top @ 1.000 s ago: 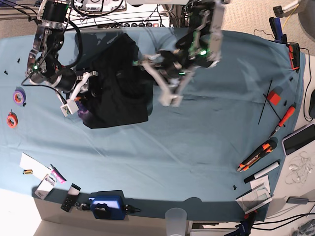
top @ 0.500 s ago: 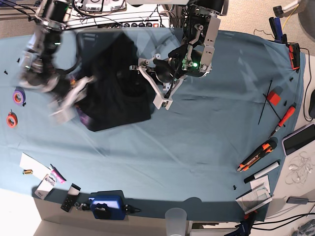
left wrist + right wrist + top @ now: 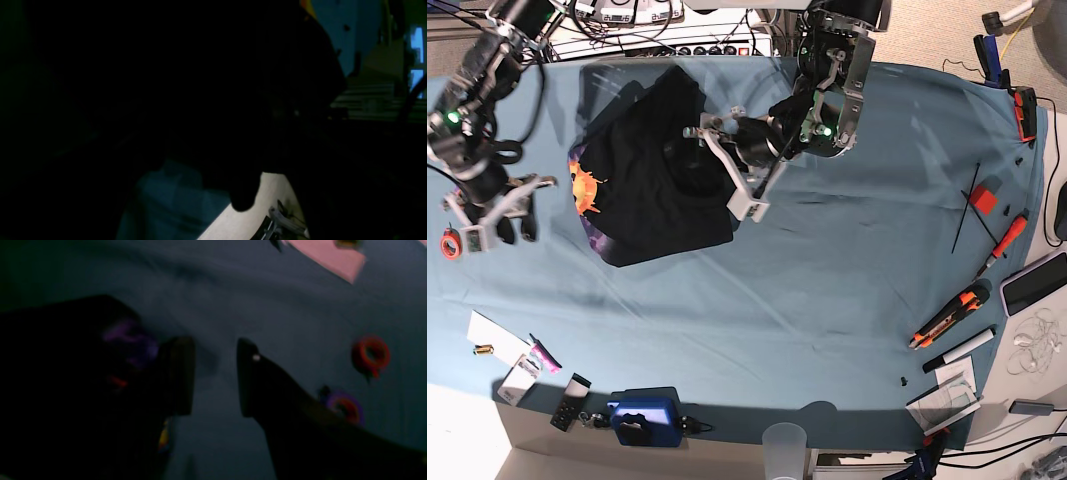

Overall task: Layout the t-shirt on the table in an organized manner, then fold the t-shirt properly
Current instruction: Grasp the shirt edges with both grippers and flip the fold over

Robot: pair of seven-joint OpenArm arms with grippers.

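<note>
Right gripper [image 3: 495,212] is hanging at the left edge of the base view, jaws parted and empty, over bare table [image 3: 847,280] beside the orange tape roll [image 3: 451,243]; the purple roll is lying hidden under it in that view. T-shirt [image 3: 652,185] is lying to its right, a black, roughly folded pile on the far-left part of the table, well apart from those jaws, with the orange-and-purple print [image 3: 585,195] showing on the pile's left side, the side facing this gripper. Pile's long axis is running near-to-far, slightly tilted. Further right, left gripper [image 3: 725,165] is sitting part open and empty over the pile's right edge, so this arm is judged nearer for any next grab, and the shirt is lying left of and under it. Whether its fingers are touching cloth cannot be told. Right wrist view is giving what the base view is not: two dark fingertips [image 3: 248,373] with open table cloth between them, shirt edge just left of the left finger, and both tape rolls, orange [image 3: 370,355] and purple [image 3: 345,406], to the right. Left wrist view is nearly black, filled by shirt fabric close to the lens, only a sliver of print and table edge showing; no jaw state readable there.
</note>
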